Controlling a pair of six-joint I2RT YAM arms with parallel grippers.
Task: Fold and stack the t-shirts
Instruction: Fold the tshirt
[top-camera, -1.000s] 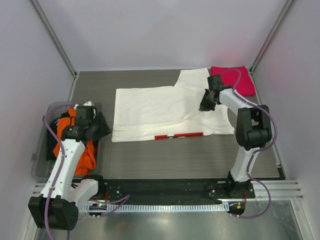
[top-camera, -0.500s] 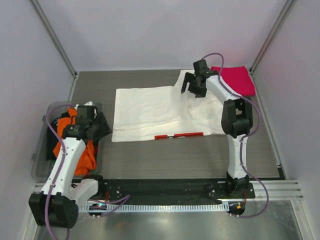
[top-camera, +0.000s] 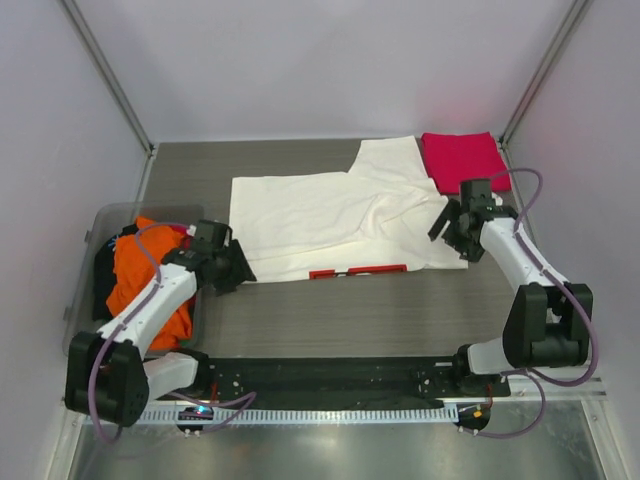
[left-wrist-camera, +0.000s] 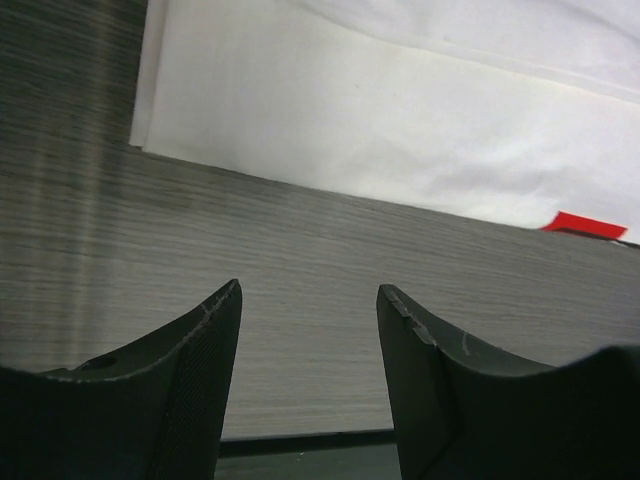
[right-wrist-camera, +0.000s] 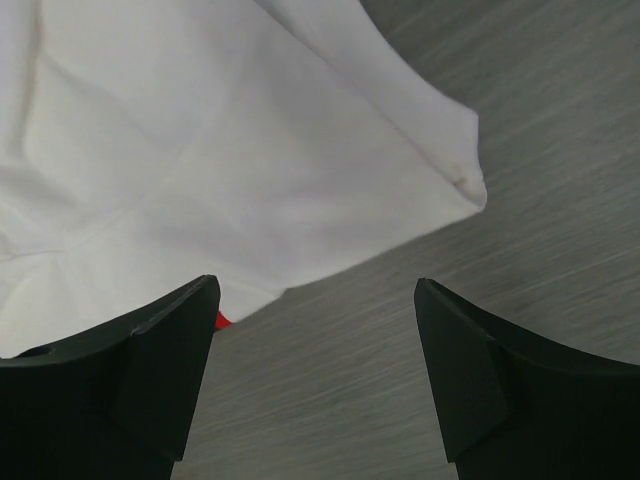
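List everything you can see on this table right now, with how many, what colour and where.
white t-shirt: one, white with a red strip at its near hem, spread mid-table
pink-red t-shirt: one, pink-red, folded, far right corner
orange t-shirt: one, orange, bunched in the bin
dark garment: one, black, in the bin beside the orange one
plastic bin: one, clear, left side of the table
table: one, dark grey wood grain
left claw: one, black, open and empty, by the white t-shirt's near left corner
right claw: one, black, open and empty, by its near right corner
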